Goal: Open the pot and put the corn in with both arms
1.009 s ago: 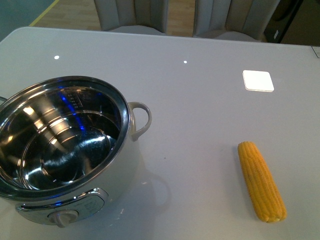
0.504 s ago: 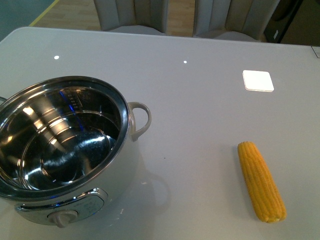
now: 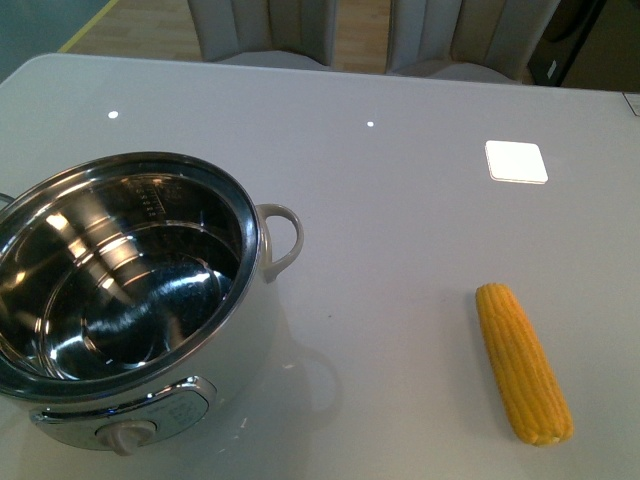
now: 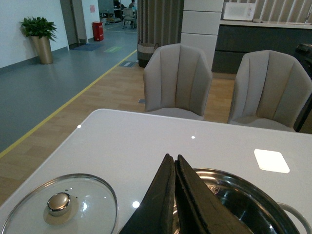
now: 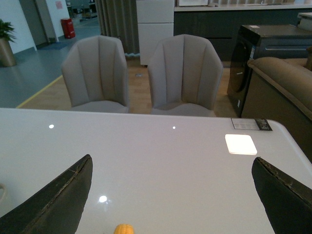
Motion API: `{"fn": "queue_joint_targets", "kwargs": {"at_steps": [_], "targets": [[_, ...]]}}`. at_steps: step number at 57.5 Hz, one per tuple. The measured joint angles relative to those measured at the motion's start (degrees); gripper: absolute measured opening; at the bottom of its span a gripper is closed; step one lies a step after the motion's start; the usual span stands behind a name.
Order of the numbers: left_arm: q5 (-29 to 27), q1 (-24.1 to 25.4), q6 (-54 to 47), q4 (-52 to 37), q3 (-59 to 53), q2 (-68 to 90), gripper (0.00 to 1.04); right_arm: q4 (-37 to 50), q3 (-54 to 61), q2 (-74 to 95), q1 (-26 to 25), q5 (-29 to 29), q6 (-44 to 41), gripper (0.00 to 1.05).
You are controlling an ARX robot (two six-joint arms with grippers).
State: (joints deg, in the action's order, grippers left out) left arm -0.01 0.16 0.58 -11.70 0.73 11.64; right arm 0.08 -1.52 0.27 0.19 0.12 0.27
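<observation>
- The pot [image 3: 245,350] stands uncovered at the near left of the tabletop [image 3: 400,220]. Its shiny inside is bare, so the opening step looks done.
- Its glass lid [image 4: 92,200] lies flat on the tabletop just beside the pot, knob up. It shows only in the left wrist view.
- The corn [image 3: 522,362] lies on the tabletop well apart from the pot, over on the right, with nothing touching it. The second half of the task, getting it into the pot, is not yet begun.
- The left end effector [image 4: 174,158] is clenched with its fingers pressed together and nothing between them. It hangs above the pot's rim.
- The right end effector [image 5: 171,161] is released, its fingers spread wide. It hangs above the tabletop with one end of the corn just showing below the gap.
- What is left, by my reading: the right arm goes down over the cob, grips it, carries it across and drops it in the pot.
</observation>
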Motion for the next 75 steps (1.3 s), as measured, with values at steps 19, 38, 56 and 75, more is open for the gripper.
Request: {"fn": "queue_joint_targets", "kwargs": {"at_steps": [19,38,56,75], "targets": [[0.0,0.0,0.0,11.5,0.0,-11.2,0.04,0.0,0.0,0.0,0.0,0.0,0.0,0.96],[0.1,0.0,0.0,11.6,0.0,-11.4,0.52,-27.3,-10.6,18.1,1.3,2.2,11.4,0.96],[0.0,0.0,-0.1,11.7,0.0,-11.3,0.99,-23.6,-11.2,37.2,8.5,3.5,19.1,0.96],[0.0,0.0,-0.1,11.7,0.0,-11.4,0.98,5.8,-17.5,79.3,18.0,3.7,15.2,0.96]]}}
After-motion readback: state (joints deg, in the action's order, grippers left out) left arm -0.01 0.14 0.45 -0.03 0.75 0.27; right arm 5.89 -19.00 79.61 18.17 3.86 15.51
